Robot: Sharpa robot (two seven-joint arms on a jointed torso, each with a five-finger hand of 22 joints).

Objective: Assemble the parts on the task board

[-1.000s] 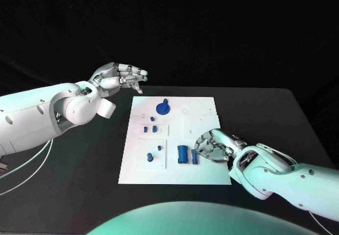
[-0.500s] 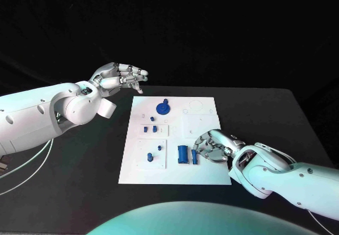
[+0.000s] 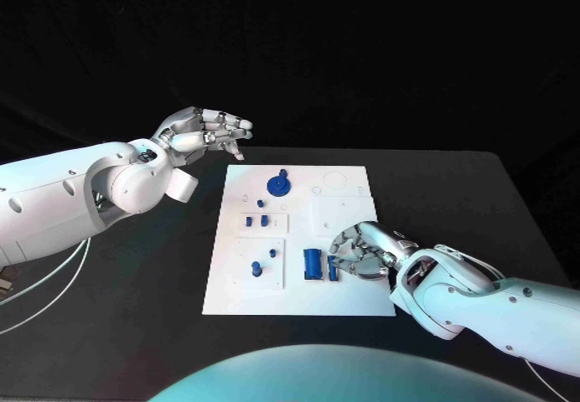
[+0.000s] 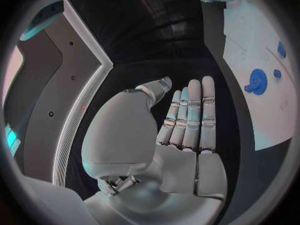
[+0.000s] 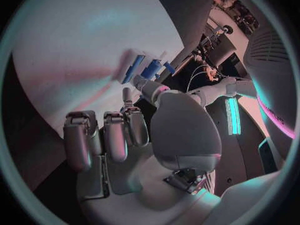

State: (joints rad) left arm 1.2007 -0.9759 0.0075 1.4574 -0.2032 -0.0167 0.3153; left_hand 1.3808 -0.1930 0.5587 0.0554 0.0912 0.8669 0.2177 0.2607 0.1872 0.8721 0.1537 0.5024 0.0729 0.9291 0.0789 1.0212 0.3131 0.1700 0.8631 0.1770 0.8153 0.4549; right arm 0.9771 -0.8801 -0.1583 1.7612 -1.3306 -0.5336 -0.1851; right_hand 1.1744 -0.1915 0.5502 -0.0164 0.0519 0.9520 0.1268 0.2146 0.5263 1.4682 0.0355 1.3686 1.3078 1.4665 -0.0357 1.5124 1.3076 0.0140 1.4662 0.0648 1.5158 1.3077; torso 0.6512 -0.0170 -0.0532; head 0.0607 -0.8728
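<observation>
Right robot hand [image 3: 360,254] on task board [image 3: 344,213] — beside blue parts [image 3: 313,265], holding nothing.

no legible text, no labels, brands, nos. or signs on board [image 3: 344,219], blue parts [image 3: 313,264], table [image 3: 459,193], arms or hands

Two glossy white rounded arms end in a silver left hand [image 3: 203,131] and right hand [image 3: 363,251]; thin pale cables [image 3: 54,289] trail from the left arm.
</observation>
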